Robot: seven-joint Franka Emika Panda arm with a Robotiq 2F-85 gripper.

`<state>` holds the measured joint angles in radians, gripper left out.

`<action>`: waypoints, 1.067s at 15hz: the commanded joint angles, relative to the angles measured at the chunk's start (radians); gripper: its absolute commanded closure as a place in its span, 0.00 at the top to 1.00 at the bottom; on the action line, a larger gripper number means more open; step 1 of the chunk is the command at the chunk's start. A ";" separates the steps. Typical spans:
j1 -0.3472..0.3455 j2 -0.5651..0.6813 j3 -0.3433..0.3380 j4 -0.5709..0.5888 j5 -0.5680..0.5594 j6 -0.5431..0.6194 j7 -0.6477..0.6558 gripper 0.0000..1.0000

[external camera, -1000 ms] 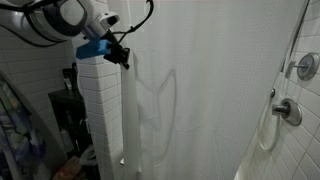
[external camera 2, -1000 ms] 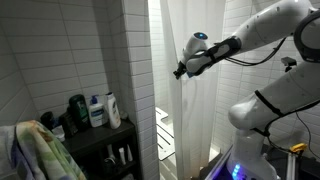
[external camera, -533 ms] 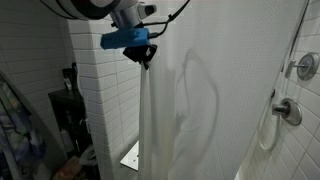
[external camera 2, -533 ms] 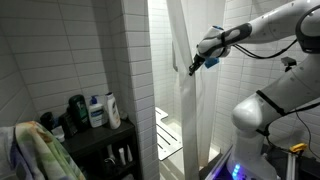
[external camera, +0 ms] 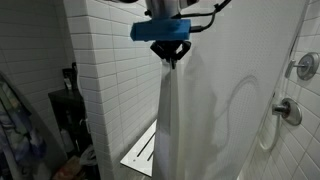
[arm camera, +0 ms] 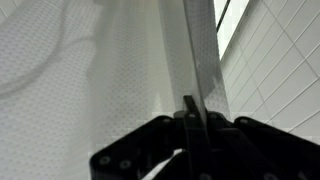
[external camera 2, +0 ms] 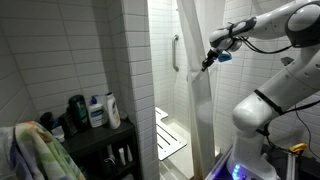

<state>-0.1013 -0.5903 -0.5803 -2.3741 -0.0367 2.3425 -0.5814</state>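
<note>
A white shower curtain hangs across a tiled shower stall. My gripper is shut on the curtain's leading edge and holds it bunched, high up. In an exterior view the gripper pinches the gathered curtain at the right of the stall opening. In the wrist view the closed fingers clamp a fold of the curtain, with white wall tiles on the right.
A white tiled partition wall stands beside the opening. A slatted shower bench sits inside, also visible in an exterior view. A grab bar, faucet handles, bottles on a dark shelf and a towel are nearby.
My gripper has moved sideways with the curtain edge, pulling the curtain open. The stall interior, bench and grab bar have come into view.
</note>
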 commanded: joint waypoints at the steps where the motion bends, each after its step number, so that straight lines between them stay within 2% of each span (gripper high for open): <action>1: -0.016 0.148 -0.046 0.139 0.057 -0.012 0.007 0.00; 4: -0.051 0.247 -0.059 0.217 0.082 0.015 0.090 0.00; 10: -0.119 0.398 -0.053 0.390 0.151 -0.094 0.263 0.00; 13: -0.169 0.438 -0.035 0.419 0.124 -0.101 0.334 0.00; 16: -0.212 0.419 -0.002 0.384 0.076 -0.093 0.391 0.00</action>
<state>-0.2606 -0.1772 -0.6263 -1.9955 0.0833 2.2693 -0.2488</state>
